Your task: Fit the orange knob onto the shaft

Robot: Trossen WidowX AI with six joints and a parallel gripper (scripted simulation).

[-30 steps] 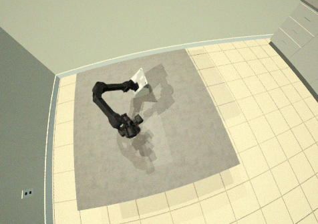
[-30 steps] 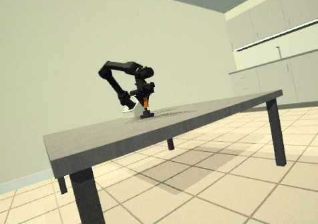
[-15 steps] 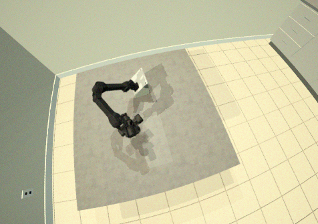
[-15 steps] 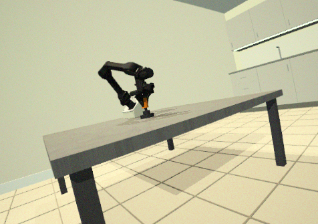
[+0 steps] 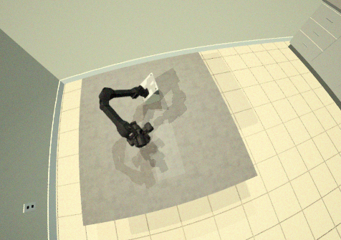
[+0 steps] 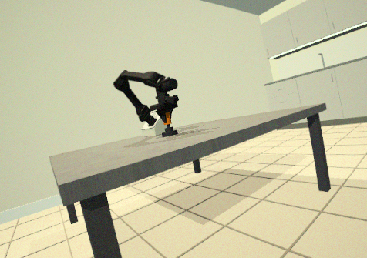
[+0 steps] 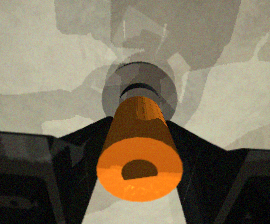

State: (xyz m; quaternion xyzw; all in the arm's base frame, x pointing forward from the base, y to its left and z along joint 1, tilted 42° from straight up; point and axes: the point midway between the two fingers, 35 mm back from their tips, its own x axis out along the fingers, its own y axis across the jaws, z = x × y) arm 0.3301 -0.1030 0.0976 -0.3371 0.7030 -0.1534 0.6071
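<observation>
Noted a grey table (image 5: 215, 145) (image 6: 185, 150), with its near left leg cut off in the exterior view. Observed a black arm (image 5: 114, 116) (image 6: 133, 98) over it, masking the work in the top view. Located the round pedestal (image 6: 170, 133) (image 7: 110, 97) below, partly covered in the wrist view. Found the fingers (image 6: 167, 118) closed on the orange knob (image 6: 167, 118) (image 7: 139, 145), above the pedestal. Cannot determine engagement with the shaft.

Orange cylindrical knob (image 6: 167, 118) (image 7: 139, 150), D-shaped hole visible, held roughly upright above the round pedestal (image 6: 170, 133) (image 7: 109, 97); pedestal stood dark on the tabletop (image 5: 215, 152) (image 6: 116, 157).
</observation>
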